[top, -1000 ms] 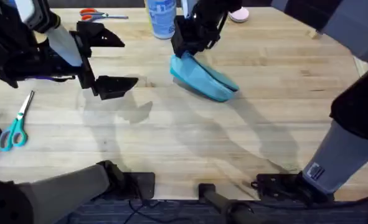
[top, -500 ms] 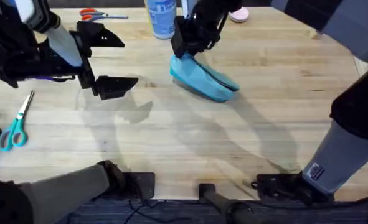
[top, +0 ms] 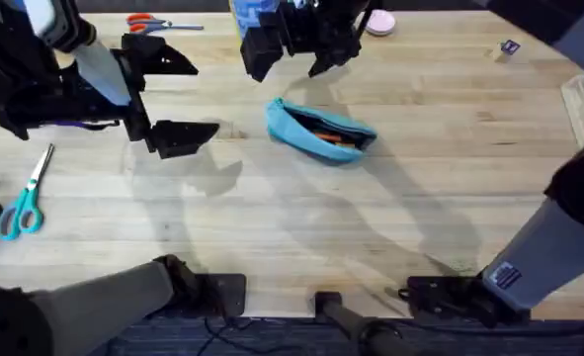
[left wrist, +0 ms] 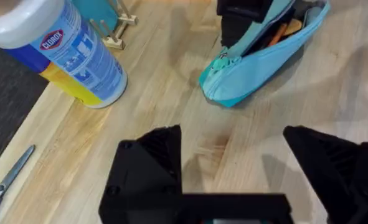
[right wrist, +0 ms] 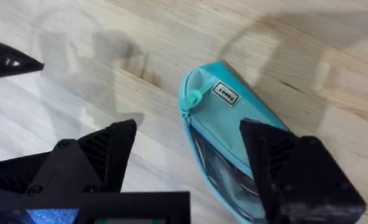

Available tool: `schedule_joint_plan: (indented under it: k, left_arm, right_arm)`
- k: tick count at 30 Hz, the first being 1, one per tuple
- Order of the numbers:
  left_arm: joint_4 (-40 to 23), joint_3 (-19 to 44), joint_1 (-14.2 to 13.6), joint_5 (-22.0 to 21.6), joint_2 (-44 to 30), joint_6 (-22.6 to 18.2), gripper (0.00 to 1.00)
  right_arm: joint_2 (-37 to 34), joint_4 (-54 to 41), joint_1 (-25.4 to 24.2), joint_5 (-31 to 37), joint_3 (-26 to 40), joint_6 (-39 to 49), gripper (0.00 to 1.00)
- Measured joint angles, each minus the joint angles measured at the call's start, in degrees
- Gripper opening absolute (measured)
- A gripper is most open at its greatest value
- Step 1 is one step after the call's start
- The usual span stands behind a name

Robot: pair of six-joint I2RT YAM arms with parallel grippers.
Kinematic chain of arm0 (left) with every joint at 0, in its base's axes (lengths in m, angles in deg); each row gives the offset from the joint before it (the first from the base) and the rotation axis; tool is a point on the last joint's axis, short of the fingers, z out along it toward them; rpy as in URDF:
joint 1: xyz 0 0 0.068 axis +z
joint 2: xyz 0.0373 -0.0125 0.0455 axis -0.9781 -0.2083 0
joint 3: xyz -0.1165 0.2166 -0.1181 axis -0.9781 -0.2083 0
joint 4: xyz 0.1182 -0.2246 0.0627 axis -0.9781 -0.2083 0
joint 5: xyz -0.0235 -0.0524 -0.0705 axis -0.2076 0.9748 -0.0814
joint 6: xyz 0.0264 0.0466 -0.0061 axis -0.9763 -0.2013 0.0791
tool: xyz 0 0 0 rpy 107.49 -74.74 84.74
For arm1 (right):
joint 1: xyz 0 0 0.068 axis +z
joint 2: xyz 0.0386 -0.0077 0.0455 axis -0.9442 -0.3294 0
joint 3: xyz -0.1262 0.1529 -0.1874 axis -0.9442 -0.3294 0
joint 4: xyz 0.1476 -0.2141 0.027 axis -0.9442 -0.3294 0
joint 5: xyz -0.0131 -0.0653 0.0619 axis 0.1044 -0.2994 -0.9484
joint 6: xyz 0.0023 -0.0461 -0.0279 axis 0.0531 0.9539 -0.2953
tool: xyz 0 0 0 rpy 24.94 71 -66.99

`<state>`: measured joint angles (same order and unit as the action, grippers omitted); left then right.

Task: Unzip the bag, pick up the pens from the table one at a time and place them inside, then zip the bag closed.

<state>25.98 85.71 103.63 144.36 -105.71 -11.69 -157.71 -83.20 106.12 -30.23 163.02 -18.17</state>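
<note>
Clorox canister (left wrist: 71, 59) near unzipped bag (top: 318, 131) holding pens (top: 329, 134); both arms' jaws spread, empty.

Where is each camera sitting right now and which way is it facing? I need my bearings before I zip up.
Overhead: fixed above the arm bases, looking down and forward over the table; shows the left gripper and the right gripper, both open.
Left wrist: looks past its own fingers toward the bag and a canister.
Right wrist: looks down between its own fingers onto the bag's end with the pull tab.
Shared: all three see the bag, unzipped, with orange pens inside.
</note>
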Motion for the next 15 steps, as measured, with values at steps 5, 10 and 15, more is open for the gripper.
schedule_joint_plan:
  k: [5,10,15]
  left_arm:
    - [0.0,0.0,0.01,0.0,0.0,0.0,0.993]
    - [0.0,0.0,0.02,0.0,0.0,0.0,0.993]
    - [-0.01,0.0,0.02,0.0,0.0,0.0,0.993]
  right_arm:
    - [-0.02,-0.5,0.0,-0.01,0.0,-0.02,0.997]
    - [-0.02,-1.42,0.0,-0.04,0.0,-0.02,0.997]
    - [-0.02,-1.39,0.0,-0.16,0.0,-0.33,0.998]
